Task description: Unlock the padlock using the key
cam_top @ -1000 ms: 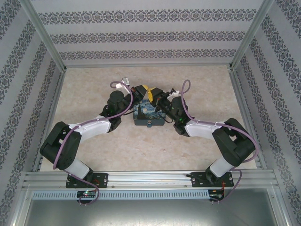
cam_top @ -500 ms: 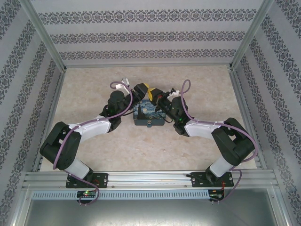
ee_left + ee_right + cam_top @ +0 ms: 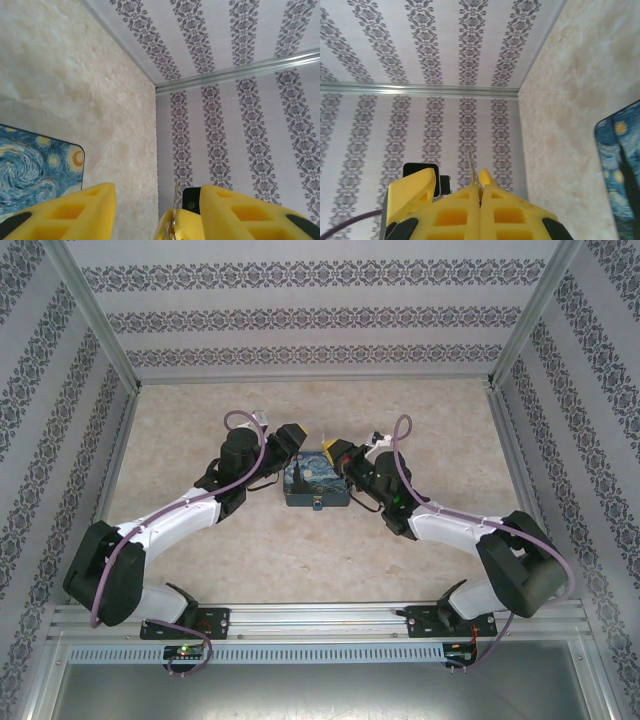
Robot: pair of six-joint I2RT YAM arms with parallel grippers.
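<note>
The key, a thin silvery blade, sticks up from my right gripper, which is shut on it. In the left wrist view the same key and its ring show between my left gripper's yellow fingers, which stand apart and touch nothing. From above, the left gripper and right gripper hover close together over the far edge of the Starry-Night tin. The tiny teal padlock hangs at the tin's near side.
The tin lies mid-table on the beige marbled surface. Patterned walls close in the back and both sides, with a metal rail along the near edge. Both arms reach inward from the bases.
My left gripper has opened, and its arm has moved slightly toward the near side. The right arm has also moved slightly that way, now shut on the key.
</note>
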